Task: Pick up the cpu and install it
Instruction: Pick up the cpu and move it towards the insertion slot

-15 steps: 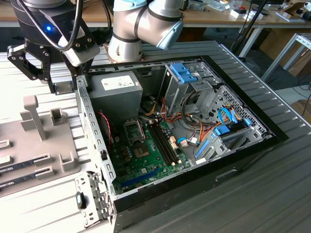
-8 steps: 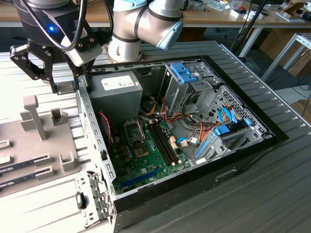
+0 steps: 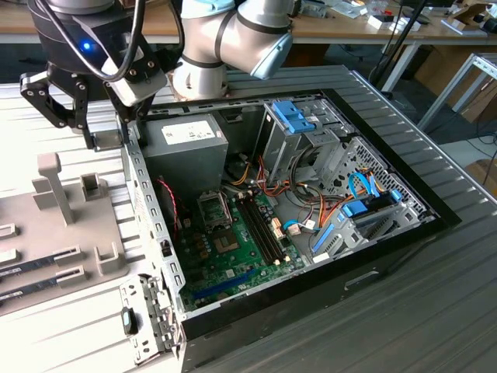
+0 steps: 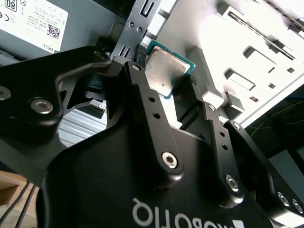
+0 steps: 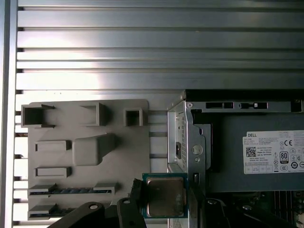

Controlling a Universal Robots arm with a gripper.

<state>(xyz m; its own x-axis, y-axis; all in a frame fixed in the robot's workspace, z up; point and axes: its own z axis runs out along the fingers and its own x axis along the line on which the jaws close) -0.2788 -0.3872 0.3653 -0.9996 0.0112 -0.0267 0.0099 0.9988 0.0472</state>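
Nearest, a ribbed metal table (image 3: 404, 311) carries an open computer case (image 3: 373, 268) with its side panel off. To the exterior view's left of the case lies a grey fixture tray (image 3: 116, 256), also seen in the first wrist view (image 5: 137, 156). 2 of its near slots hold long dark memory sticks (image 3: 35, 260).

Inside the case a green motherboard (image 3: 233, 256) lies flat. On it, the dark socket frame (image 3: 214, 208) sits to the exterior view's left of the long memory slots (image 3: 260, 225).

Farther back, the grey power supply box (image 3: 186, 155) fills the case's far corner on the exterior view's left.

The gripper (image 3: 107, 138) hangs just above the case wall (image 3: 144, 194), beside that box and at the far end of the tray. In both wrist views its 2 black fingers (image 4: 142, 104) are clamped on opposite edges of the cpu (image 4: 164, 69). The chip is held clear of any surface, its silver-grey metal top facing the cameras and a green rim around it. In the first wrist view the cpu (image 5: 164, 195) sits over the gap between the tray and the case wall, with the power supply box (image 5: 237, 161) on its other side.

Farthest, the arm's silver and blue joints (image 3: 233, 35) rise in front of a wooden workbench (image 3: 334, 31).
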